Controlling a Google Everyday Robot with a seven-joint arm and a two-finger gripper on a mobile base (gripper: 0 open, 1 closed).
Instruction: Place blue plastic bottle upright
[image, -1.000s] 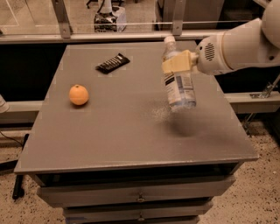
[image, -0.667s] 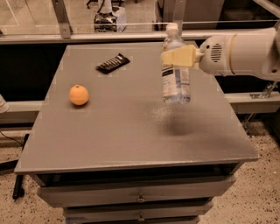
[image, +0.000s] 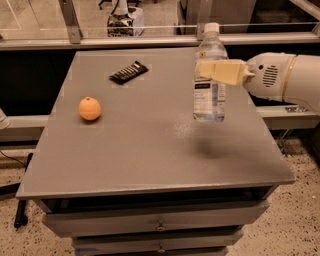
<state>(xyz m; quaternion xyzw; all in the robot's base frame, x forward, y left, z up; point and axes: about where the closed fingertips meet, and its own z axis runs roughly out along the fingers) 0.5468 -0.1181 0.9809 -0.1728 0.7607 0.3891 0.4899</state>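
Bottle now upright, tool round shoulder

Table: a grey top over drawers was seen spread beneath the gripper.
Gripper: was held above the right rear part, clamped on the blue plastic bottle, which was held clear of the surface.
Orange: was laid well left of the gripper in the view, nearer the front.
Dark packet: was laid left of the gripper, level with it, apart from the orange.
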